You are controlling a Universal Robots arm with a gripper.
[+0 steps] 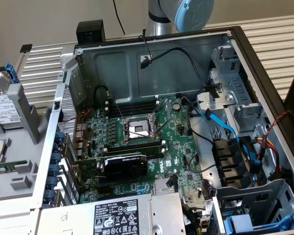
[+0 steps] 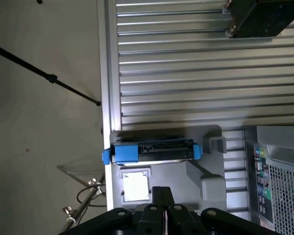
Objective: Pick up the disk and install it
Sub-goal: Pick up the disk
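The disk (image 2: pixel 152 151) stands on edge in a slot of a grey holder (image 2: pixel 208 183), its bright blue carrier frame showing at both ends. In the exterior view the disk (image 1: pixel 1 105) is at the far left, silver with a white label and blue frame, outside the open computer case (image 1: pixel 152 63). My gripper (image 2: pixel 162 195) hangs above the holder with its black fingers pressed together, shut on nothing. It is a short way from the disk and does not touch it. A small square silver chip (image 2: pixel 135 186) lies in the holder close to the fingertips.
The case holds a motherboard (image 1: pixel 137 142), loose cables and a drive cage (image 1: pixel 255 205) with a blue-handled carrier at the exterior view's lower right. The arm's blue-capped joint (image 1: pixel 191 12) is behind the case. A slatted metal tabletop (image 2: pixel 196 73), a black box (image 2: pixel 264 17) and a tripod leg (image 2: pixel 44 76) surround the holder.
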